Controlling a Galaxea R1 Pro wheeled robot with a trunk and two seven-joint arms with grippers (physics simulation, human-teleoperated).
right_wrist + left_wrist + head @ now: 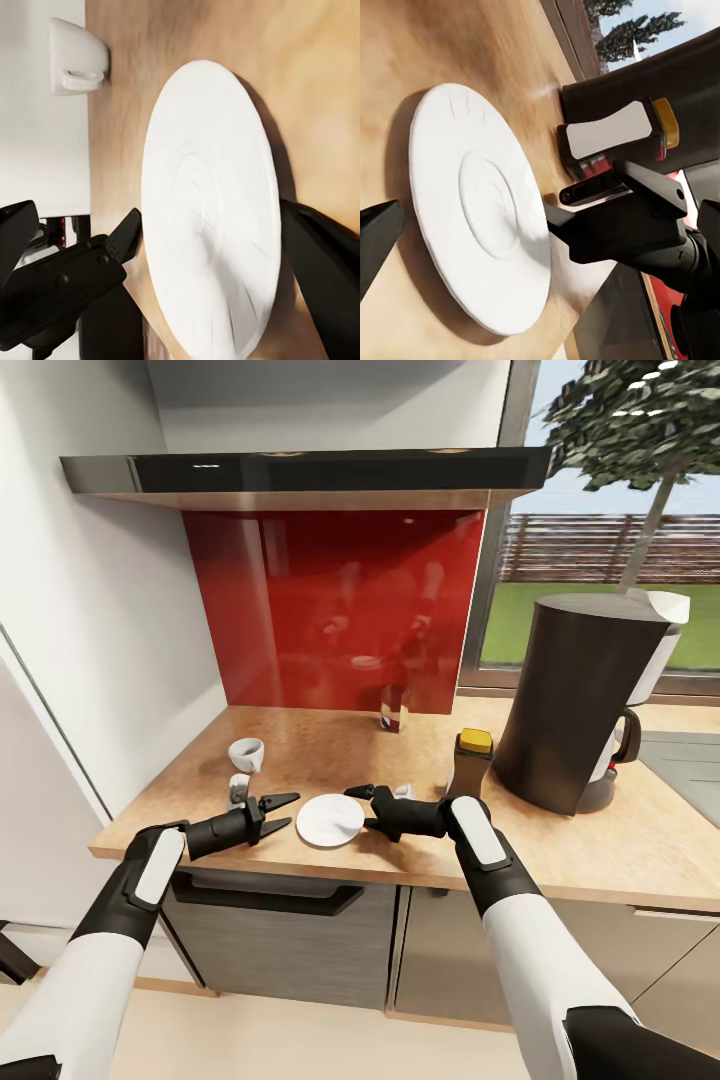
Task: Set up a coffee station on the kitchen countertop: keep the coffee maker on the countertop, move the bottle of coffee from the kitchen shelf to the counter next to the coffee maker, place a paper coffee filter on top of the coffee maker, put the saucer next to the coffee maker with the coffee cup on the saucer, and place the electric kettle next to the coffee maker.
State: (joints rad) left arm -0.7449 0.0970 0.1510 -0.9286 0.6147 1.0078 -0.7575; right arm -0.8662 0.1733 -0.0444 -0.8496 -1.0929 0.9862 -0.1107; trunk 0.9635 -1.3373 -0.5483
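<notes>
left pincer stands wide, nothing between its fingers, just left of the saucer and apart from it. right pincer also wide, at the saucer's right rim; contact cannot be confirmed. the saucer lies flat on the desk near the front edge, between the two pincers. coffee cup sits behind the left pincer, well apart from the saucer. bottle of coffee stands upright behind the right arm, just beside the coffee maker, which stands at the desk's right.
</notes>
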